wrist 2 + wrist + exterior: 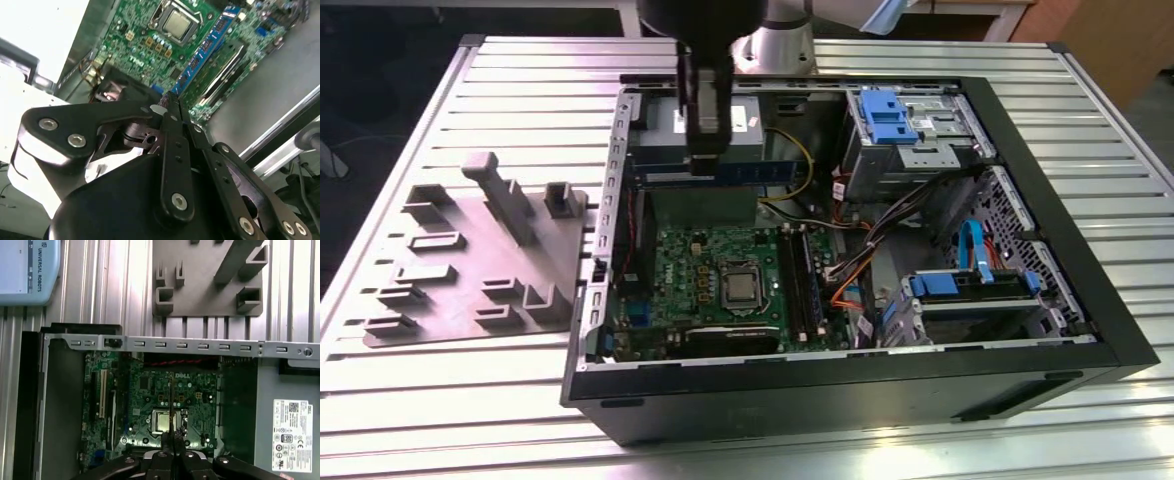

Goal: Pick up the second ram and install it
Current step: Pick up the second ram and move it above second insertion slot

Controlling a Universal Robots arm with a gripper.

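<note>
A slatted metal table (440,420) carries an open computer case (854,390) lying on its side, with the green motherboard (707,270) on its floor. A grey fixture tray (454,270) sits outside the case, off the motherboard's edge toward the exterior view's left. The power supply (750,130) lies just past the motherboard's far edge. Above that edge hangs the gripper (704,160), its fingers clenched on the second ram (754,172), well clear of the motherboard. The black memory slots (803,290) run along the motherboard toward the exterior view's right of the processor (740,290). The strip appears to lie crosswise to them. Done well, this carry would keep the strip level and the grasp firm and central. It would bring the strip's length into line with a free slot before any descent, and it would avoid the loose cables beyond the motherboard's right-hand edge in the exterior view. As for the tool, the ram is pinched at the fingertips. In the second wrist view the gripper (170,107) has the blue strip (210,42) running out sideways from its tips. In the first wrist view the gripper (172,442) shows the strip edge-on as a thin line (171,400) over the motherboard.
</note>
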